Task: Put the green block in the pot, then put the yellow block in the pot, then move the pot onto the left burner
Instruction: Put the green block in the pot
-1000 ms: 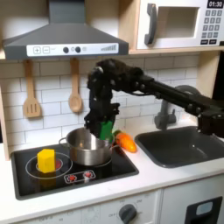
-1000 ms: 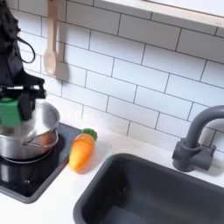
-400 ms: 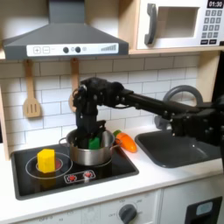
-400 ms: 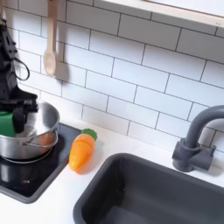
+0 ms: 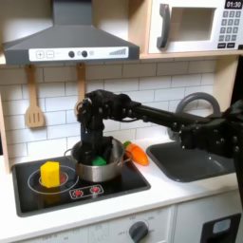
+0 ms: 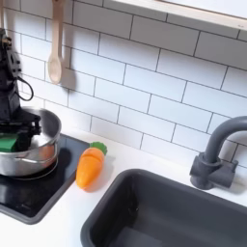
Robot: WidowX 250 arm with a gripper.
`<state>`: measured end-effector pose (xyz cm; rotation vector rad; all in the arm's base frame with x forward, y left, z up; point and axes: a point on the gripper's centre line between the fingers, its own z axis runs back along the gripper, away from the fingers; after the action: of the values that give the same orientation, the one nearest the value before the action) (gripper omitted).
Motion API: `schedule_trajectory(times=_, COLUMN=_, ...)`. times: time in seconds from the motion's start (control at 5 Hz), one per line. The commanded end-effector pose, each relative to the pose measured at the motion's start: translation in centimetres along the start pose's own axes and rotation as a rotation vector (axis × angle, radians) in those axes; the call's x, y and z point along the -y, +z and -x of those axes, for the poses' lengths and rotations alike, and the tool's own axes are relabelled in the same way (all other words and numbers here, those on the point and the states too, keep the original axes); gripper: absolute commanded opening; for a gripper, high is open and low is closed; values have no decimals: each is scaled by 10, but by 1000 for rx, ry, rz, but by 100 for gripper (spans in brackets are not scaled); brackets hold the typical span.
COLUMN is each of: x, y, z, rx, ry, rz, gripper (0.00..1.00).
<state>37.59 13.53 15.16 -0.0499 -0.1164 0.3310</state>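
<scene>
Change: gripper (image 5: 92, 155) is sitting lower than 0.4 s ago, inside the shiny steel pot (image 5: 99, 170).
Grip: jaws clamping 1 solid green block (image 6: 10, 141).
Beside: yellow block (image 5: 49, 174), a cube, is resting well apart.

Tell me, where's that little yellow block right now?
In the first exterior view, the yellow block sits on the stove's left burner, left of the pot.
</scene>
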Motion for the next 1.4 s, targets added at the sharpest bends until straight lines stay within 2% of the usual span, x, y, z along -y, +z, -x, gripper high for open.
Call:
schedule_trajectory(times=0.0, x=3, y=15, z=4, rx=25, ry=-15, rz=33, gripper=100)
schedule_trajectory(times=0.2, x=4, y=23, z=5, rx=38, ry=-14, rz=41, gripper=100)
schedule_trajectory(times=0.8, x=-14, y=57, z=13, rx=106, ry=27, rz=74, gripper=100)
schedule_trajectory(times=1.2, x=-34, y=60, z=12, rx=110, ry=82, rz=74, gripper=100)
